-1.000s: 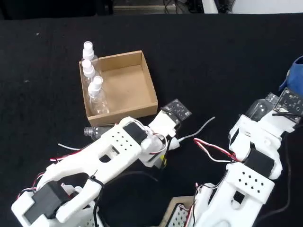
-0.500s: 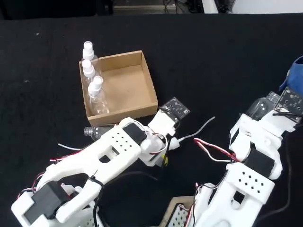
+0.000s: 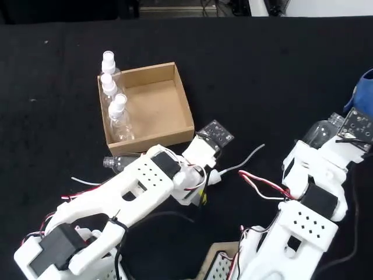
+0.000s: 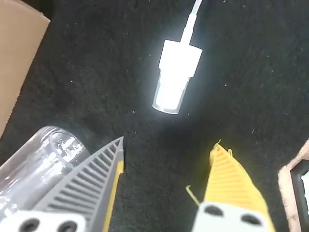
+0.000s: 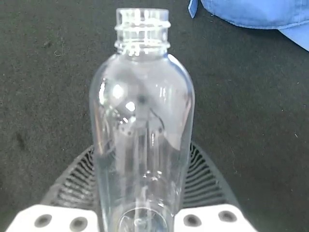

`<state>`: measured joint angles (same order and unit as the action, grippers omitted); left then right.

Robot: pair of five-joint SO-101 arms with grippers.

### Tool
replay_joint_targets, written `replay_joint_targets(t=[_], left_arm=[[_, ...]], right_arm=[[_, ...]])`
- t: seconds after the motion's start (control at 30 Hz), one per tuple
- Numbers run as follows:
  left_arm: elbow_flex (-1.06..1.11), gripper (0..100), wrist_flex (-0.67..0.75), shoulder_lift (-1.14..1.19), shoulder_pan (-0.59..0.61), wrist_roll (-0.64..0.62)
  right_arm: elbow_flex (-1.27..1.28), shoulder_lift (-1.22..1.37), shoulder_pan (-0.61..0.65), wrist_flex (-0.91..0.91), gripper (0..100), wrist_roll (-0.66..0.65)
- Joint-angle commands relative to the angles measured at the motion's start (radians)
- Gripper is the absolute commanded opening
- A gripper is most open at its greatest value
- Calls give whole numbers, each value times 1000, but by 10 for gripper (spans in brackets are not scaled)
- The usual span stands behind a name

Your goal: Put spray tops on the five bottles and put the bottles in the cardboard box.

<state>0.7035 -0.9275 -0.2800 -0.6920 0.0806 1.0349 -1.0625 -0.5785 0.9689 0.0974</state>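
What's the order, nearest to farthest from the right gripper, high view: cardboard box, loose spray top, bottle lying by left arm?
From the right gripper, shut on the held bottle:
1. loose spray top, just right of the left arm.
2. cardboard box, farther left.
3. lying bottle, farthest left, partly under that arm.

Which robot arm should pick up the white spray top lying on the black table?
Left. The left gripper is open and empty, hovering right by the spray top. The right gripper is shut on an uncapped bottle, so it is busy.
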Motion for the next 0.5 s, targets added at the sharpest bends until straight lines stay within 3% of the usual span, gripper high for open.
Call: replay_joint_targets(t=[0.0,0.47], left_arm=[[-16,155,9,-46,-8,-11],[-114,155,12,-37,-8,-11]], right_arm=[[-7,-24,17,-26,11,-11],[-13,-25,8,-29,11,-11]])
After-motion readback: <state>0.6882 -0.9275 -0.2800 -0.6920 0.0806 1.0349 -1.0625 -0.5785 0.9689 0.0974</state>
